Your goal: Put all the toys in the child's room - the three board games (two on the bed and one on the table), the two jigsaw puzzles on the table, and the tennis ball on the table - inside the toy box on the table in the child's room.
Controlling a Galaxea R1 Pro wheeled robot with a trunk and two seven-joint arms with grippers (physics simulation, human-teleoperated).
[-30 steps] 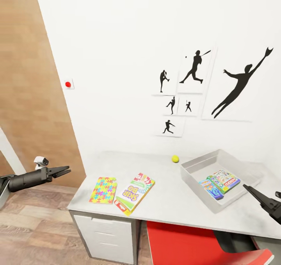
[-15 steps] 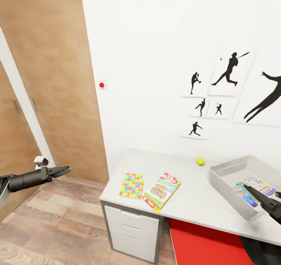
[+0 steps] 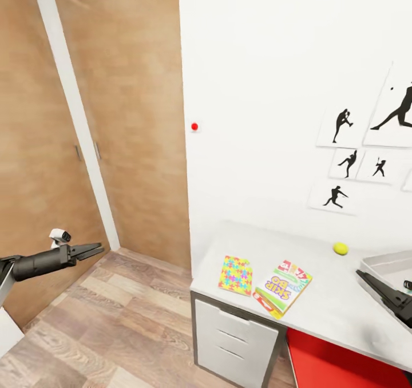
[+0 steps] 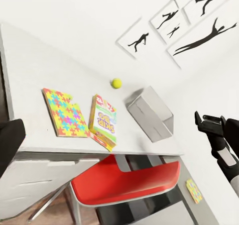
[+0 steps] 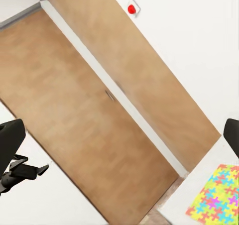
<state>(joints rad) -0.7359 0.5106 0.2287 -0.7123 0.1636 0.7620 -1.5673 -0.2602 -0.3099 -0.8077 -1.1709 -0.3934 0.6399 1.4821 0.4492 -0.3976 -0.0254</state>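
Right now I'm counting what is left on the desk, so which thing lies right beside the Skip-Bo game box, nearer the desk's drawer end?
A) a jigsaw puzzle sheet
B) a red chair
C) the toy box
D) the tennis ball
A: the multicoloured jigsaw puzzle sheet lies flat next to the game box, while the tennis ball sits farther back by the wall.

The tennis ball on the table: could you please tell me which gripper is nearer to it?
Right. The right gripper hangs over the table just in front of the tennis ball; the left gripper is out over the floor, well clear of the table.
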